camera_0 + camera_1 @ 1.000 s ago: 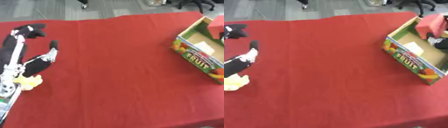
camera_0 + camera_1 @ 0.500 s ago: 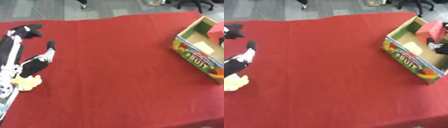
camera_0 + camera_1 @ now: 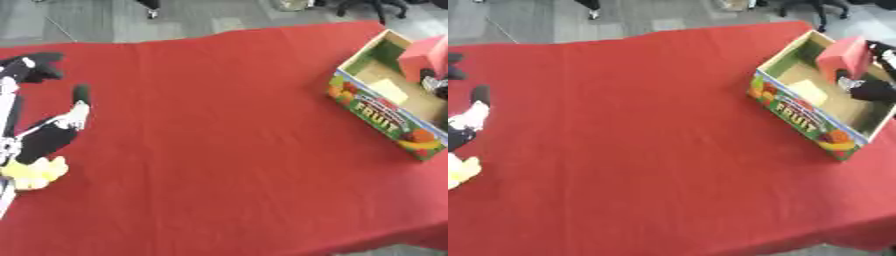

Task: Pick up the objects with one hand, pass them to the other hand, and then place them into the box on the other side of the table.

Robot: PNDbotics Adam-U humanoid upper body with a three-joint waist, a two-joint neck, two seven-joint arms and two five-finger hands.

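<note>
The right robot hand (image 3: 874, 90) holds a red block (image 3: 843, 56) over the fruit box (image 3: 798, 110); seemingly rigid and light, best gripped across flat sides. The left robot hand (image 3: 39, 140) rests open.

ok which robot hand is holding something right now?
The right robot hand, over the fruit box, with a red block in its fingers. The left robot hand rests open beside a yellow object.

One readable word, on the box.
The box (image 3: 385, 119) carries "FRUIT" in white capitals along its long outer side, among printed fruit pictures; smaller lettering above it cannot be read.
</note>
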